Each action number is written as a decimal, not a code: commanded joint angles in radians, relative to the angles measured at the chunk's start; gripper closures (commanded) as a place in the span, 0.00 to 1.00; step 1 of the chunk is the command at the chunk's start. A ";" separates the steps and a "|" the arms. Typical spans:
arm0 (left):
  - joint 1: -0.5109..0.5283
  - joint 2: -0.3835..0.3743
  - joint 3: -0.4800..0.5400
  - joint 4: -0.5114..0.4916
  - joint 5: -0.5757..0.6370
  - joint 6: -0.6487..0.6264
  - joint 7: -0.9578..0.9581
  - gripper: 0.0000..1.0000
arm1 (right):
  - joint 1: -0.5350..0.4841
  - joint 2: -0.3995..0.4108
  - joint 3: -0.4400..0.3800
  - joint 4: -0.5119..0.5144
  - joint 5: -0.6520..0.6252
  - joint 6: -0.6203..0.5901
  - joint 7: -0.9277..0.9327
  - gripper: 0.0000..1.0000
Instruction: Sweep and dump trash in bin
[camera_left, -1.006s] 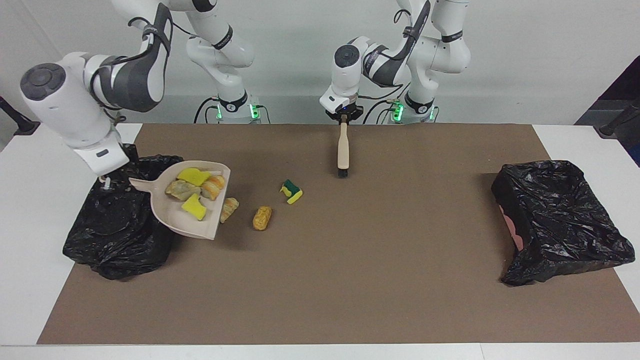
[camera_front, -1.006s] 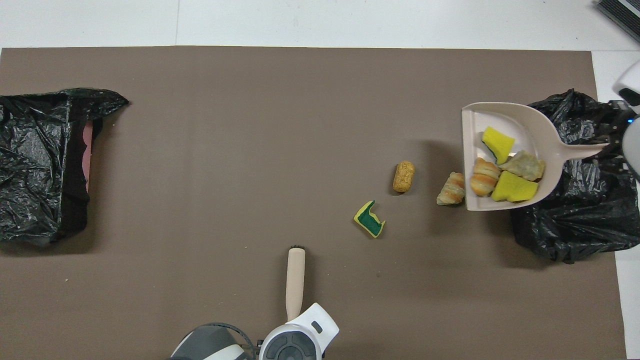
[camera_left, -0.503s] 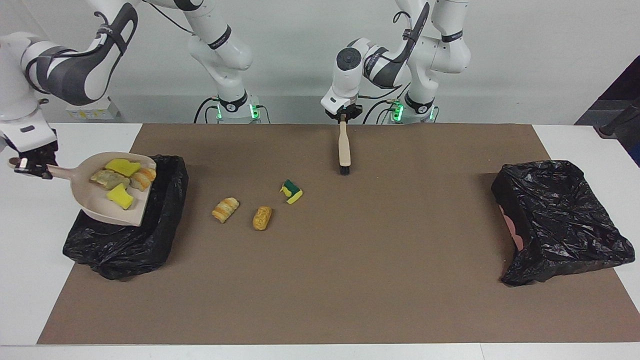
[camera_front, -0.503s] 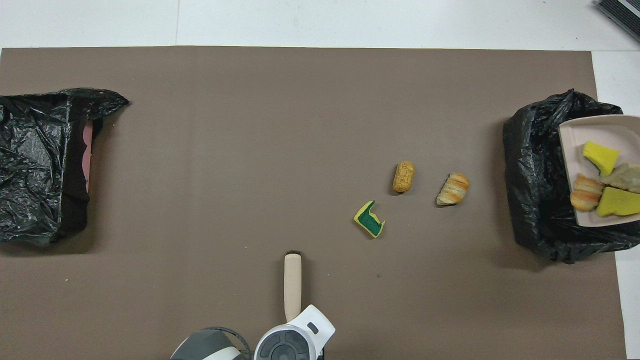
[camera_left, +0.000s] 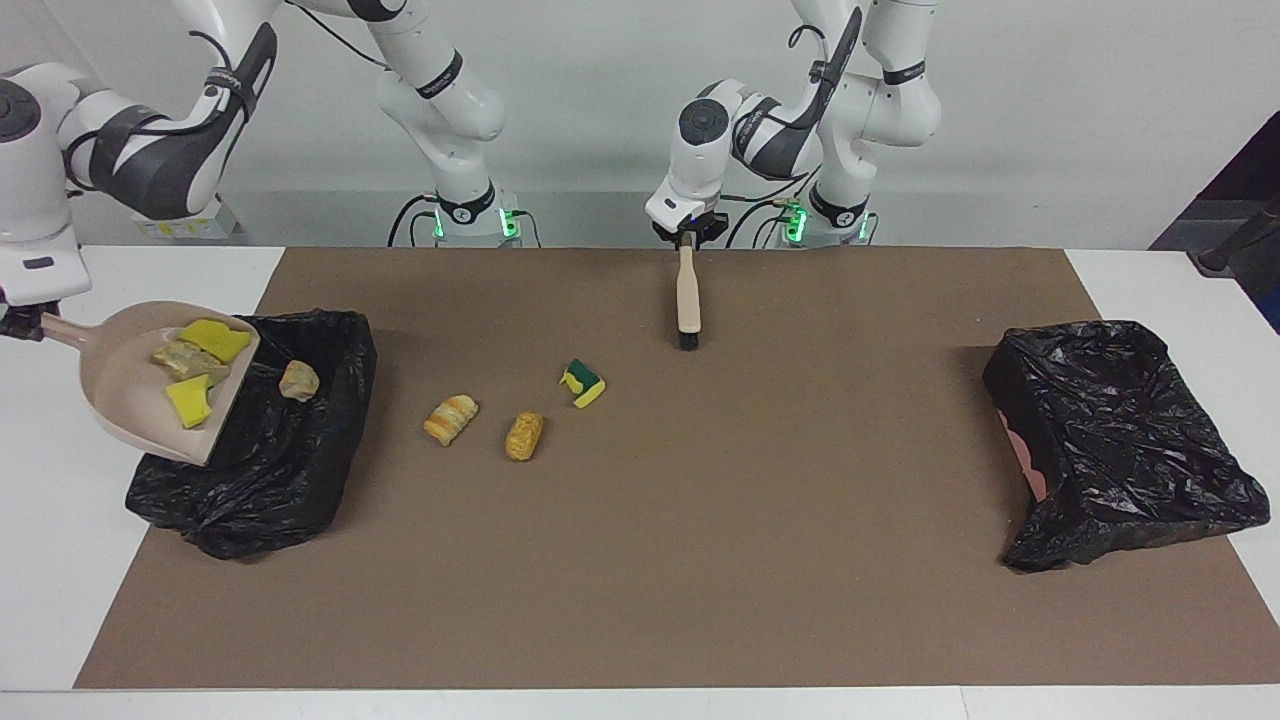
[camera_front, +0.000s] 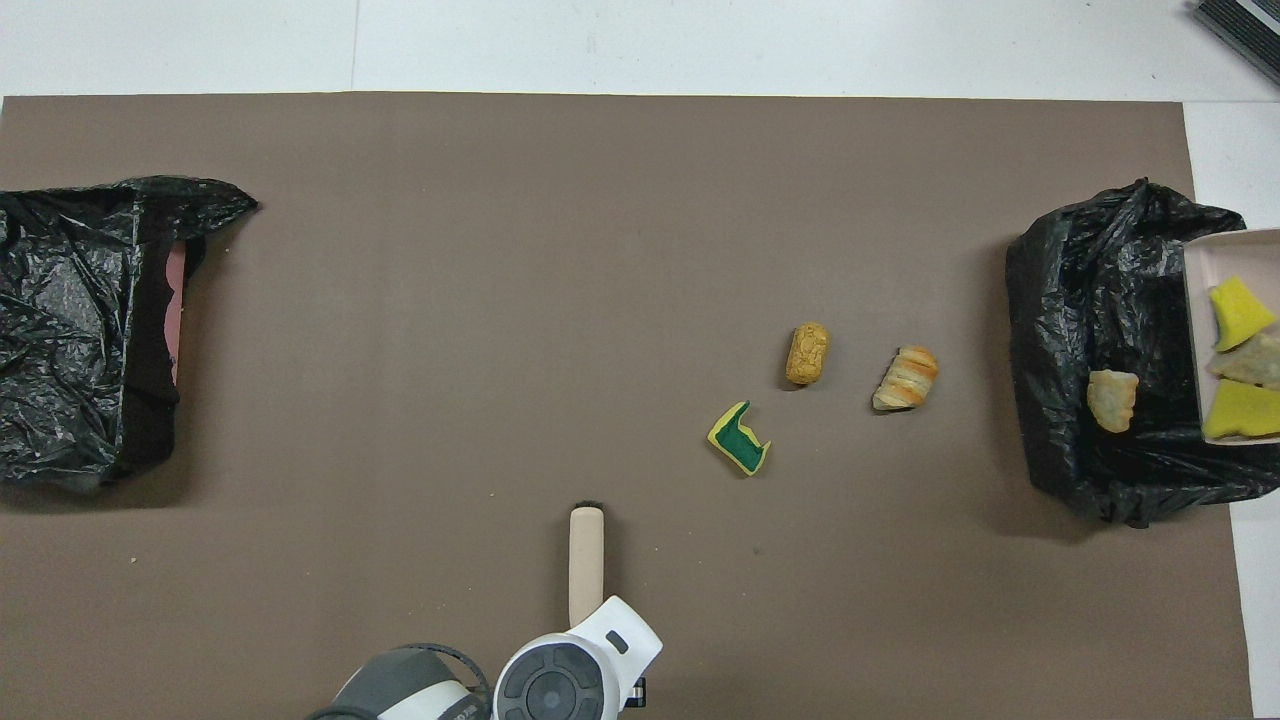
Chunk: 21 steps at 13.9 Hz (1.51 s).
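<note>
My right gripper (camera_left: 14, 326) is shut on the handle of the beige dustpan (camera_left: 135, 400), which is tilted over the black-bagged bin (camera_left: 270, 460) at the right arm's end. Two yellow wedges (camera_left: 190, 400) and a pale lump sit in the pan. One bread lump (camera_left: 299, 380) lies inside the bin (camera_front: 1075, 290). On the mat lie a striped bread piece (camera_left: 451, 418), a golden lump (camera_left: 524, 436) and a green-and-yellow sponge (camera_left: 583, 383). My left gripper (camera_left: 686, 233) is at the top end of the brush (camera_left: 686, 300), whose bristles point down at the mat.
A second black-bagged bin (camera_left: 1120, 430) stands at the left arm's end of the brown mat (camera_left: 760, 560). White table shows around the mat. In the overhead view the left arm's wrist (camera_front: 560, 680) covers its gripper.
The dustpan swung further over the bin toward the right arm's end and tipped. One bread lump slid out of it into the bin. The brush barely shifted.
</note>
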 joint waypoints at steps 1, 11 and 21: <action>0.015 0.063 0.070 0.109 -0.003 -0.010 0.047 0.00 | 0.019 -0.024 0.007 -0.020 -0.106 -0.041 0.102 1.00; 0.068 0.082 0.483 0.436 0.381 -0.111 0.464 0.00 | 0.105 -0.132 0.020 -0.012 -0.074 -0.199 0.235 1.00; 0.230 0.218 0.577 1.029 0.396 -0.573 0.750 0.00 | 0.183 -0.230 0.020 -0.168 0.370 -0.277 0.788 1.00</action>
